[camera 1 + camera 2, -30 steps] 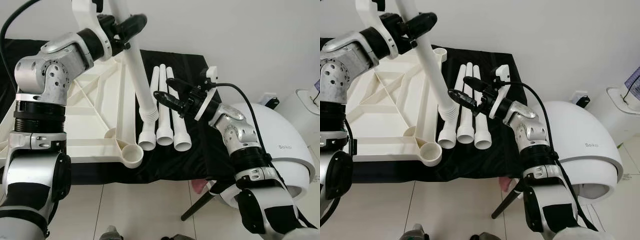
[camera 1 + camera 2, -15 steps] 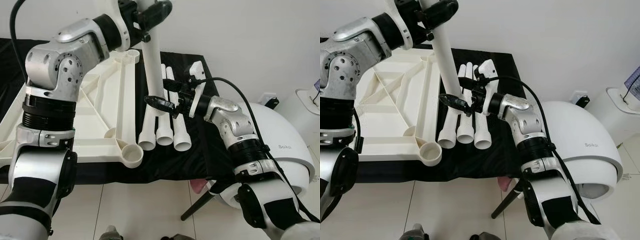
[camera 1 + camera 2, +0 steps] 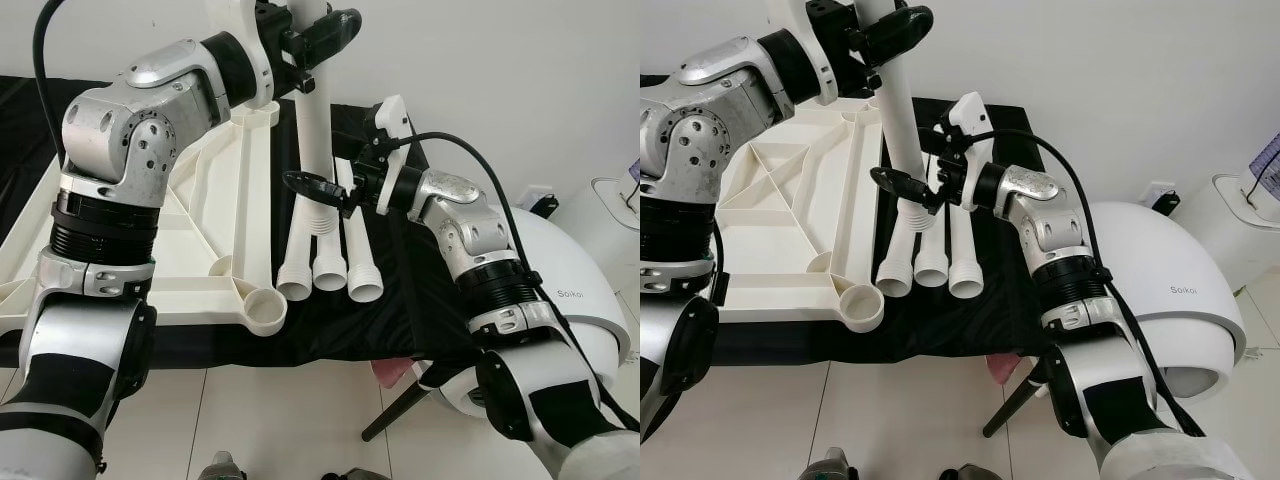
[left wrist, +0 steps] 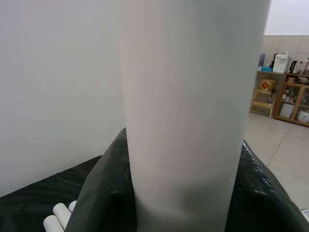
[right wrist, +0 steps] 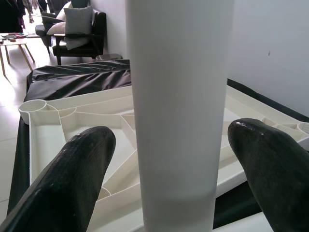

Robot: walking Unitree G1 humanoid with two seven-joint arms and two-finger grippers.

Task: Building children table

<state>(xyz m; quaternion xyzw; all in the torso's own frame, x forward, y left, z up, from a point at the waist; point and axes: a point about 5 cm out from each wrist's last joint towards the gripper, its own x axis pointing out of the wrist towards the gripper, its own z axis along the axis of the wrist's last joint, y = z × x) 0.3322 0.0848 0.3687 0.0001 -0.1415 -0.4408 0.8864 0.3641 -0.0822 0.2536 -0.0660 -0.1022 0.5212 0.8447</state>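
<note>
The left end effector (image 3: 318, 32) is up high near the wall, its black fingers clamped on the upper part of a white table leg (image 3: 312, 130), and that leg hangs nearly upright with its ribbed threaded end down well above the black cloth (image 3: 400, 300). The right end effector (image 3: 318, 190) comes in from the right, fingers spread wide, one on each side of the leg just above the ribbed end; in the right wrist view both black fingertips (image 5: 72, 179) stand clear of the white tube between them, so no grip there. In the left wrist view the leg sits right against the left end effector's black pads (image 4: 99, 203). Below the hanging leg, three more table legs (image 3: 330, 262) lie side by side on the cloth, touching one another, open ends towards the robot. Just to their left, the white tabletop (image 3: 200, 250) lies upside down, ribs showing, with a round corner socket (image 3: 267, 308) at its near corner, beside the nearest loose leg. Off to the right, a large white domed appliance (image 3: 575, 290) stands on the tiled floor (image 3: 280, 420), close to the robot's right arm.
</note>
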